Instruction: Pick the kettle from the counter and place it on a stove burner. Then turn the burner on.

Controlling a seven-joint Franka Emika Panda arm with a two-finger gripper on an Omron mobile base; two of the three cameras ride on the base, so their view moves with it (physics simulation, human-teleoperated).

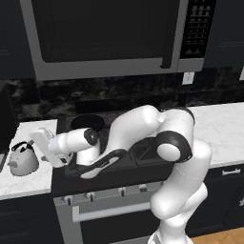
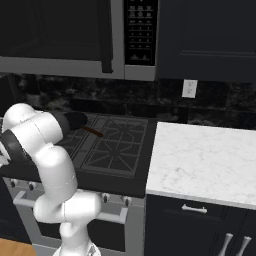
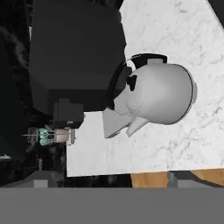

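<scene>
Kettle (image 1: 22,159) on narrow counter (image 1: 28,183), just left of tool (image 1: 42,147)

Left base view sits behind the arm, high, looking forward and down: stove (image 1: 143,152) at frame centre, microwave (image 1: 109,35) across the top, kettle (image 1: 22,158) on the narrow counter (image 1: 24,183) at lower left, wider counter (image 1: 224,128) at right edge. Right base view looks from the other side, same height, angled forward-down: same stove (image 2: 107,145) at centre left, same microwave (image 2: 75,35) at upper left, wider counter (image 2: 205,160) taking the right half, wall outlet (image 2: 189,88) above it. Both share stove, microwave, wider counter. Hand view is rolled sideways, close up, facing the kettle (image 3: 162,94) at centre right on the narrow counter (image 3: 175,144).
</scene>
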